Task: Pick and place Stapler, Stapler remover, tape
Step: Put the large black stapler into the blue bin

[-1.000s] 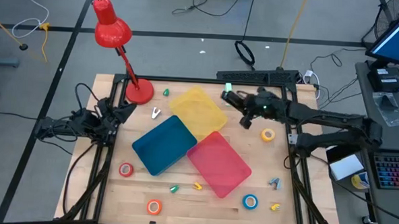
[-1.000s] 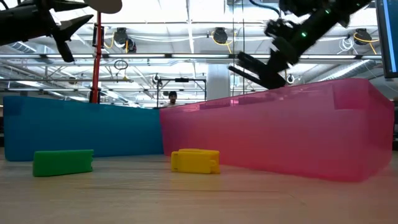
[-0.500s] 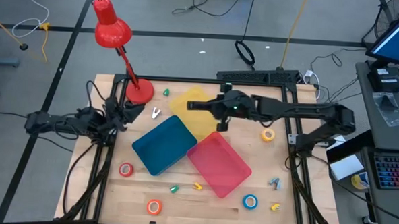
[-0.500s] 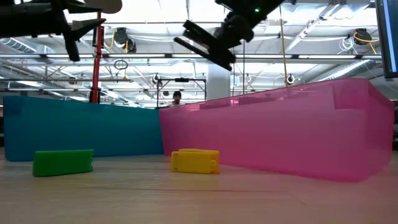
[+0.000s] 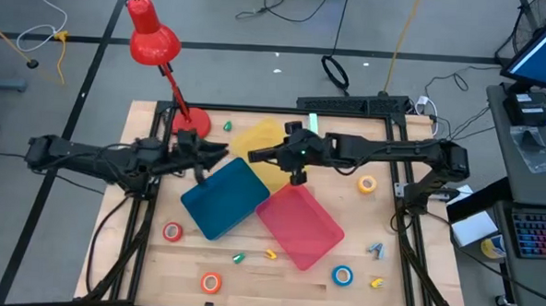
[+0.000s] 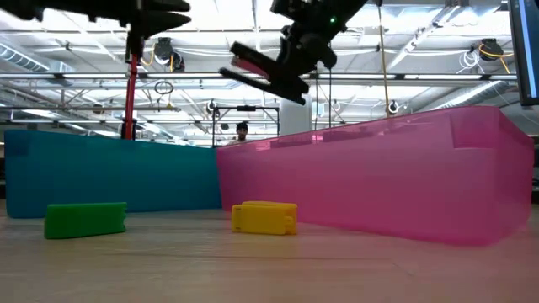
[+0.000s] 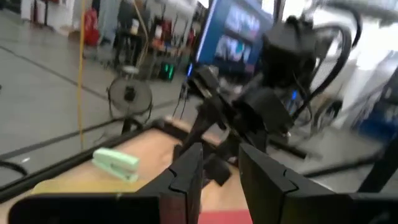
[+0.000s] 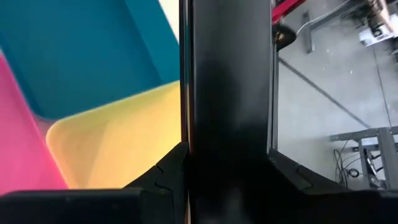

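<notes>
My right gripper (image 5: 278,154) hangs over the yellow tray (image 5: 272,139), shut on a long black stapler (image 6: 265,74). My left gripper (image 5: 219,151) stands open with nothing between its fingers, level, above the far corner of the blue tray (image 5: 227,199). A pale green stapler (image 7: 115,163) lies flat near the table's far edge. Tape rolls lie flat on the table: red (image 5: 173,231), orange (image 5: 211,281), blue (image 5: 342,276) and yellow (image 5: 367,184). A small blue stapler remover (image 5: 375,251) lies at the near right. My right gripper pinches the black stapler between its two fingers by the sides of its rear part (image 8: 229,124). The stapler runs on along the fingers and sticks out well beyond their tips. It hangs clear above the trays, slanting down toward the right in the low view.
A pink tray (image 5: 299,225) lies against the blue and yellow ones. A red desk lamp (image 5: 153,42) stands on its base (image 5: 191,124) at the far left. Small green (image 6: 84,219) and yellow (image 6: 264,217) pieces lie before the trays; bare wood shows along the near edge.
My right gripper has carried the black stapler from the table's far right toward the left, over the yellow tray, rolling as it went. My left gripper has risen and reached from the left edge toward the table's middle, above the blue tray's far corner.
</notes>
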You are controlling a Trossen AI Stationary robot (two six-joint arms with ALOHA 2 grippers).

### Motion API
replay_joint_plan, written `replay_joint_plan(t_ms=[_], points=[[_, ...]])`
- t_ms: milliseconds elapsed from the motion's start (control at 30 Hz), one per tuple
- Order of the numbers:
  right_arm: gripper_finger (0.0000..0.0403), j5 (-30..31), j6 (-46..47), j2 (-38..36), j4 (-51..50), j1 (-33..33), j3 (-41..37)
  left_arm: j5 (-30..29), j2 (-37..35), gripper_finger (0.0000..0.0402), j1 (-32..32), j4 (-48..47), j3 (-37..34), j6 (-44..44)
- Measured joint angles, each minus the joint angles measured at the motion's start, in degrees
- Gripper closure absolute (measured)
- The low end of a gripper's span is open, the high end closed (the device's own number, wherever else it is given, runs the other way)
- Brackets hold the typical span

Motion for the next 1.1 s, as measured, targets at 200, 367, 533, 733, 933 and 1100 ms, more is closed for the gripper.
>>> replay_joint_plan(t_ms=[200,367,533,733,933,1100], points=[[0.0276,-0.5,0.0,1.43,-4.42,0.0,-0.01,1.01,9.52,0.0298,0.02,-7.92,9.19,2.3],[0.0276,-2.99,0.0,1.61,-6.14,-0.02,-0.01,2.62,15.73,0.0298,0.06,-15.47,16.22,3.86],[0.0276,-2.97,0.0,1.55,-6.55,-0.04,-0.01,3.99,21.55,0.0298,0.04,-22.79,23.06,3.98],[0.0276,-2.71,0.32,1.55,-7.98,-0.04,-0.03,4.82,29.95,0.0298,0.11,-37.33,33.28,4.65],[0.0276,-2.4,2.9,1.55,-7.94,0.25,-0.06,3.39,36.66,0.0298,0.26,-48.28,41.15,6.92],[0.0276,-0.89,3.54,1.55,-8.49,0.76,-0.12,3.55,39.55,0.0298,1.09,-50.79,42.86,6.74]])
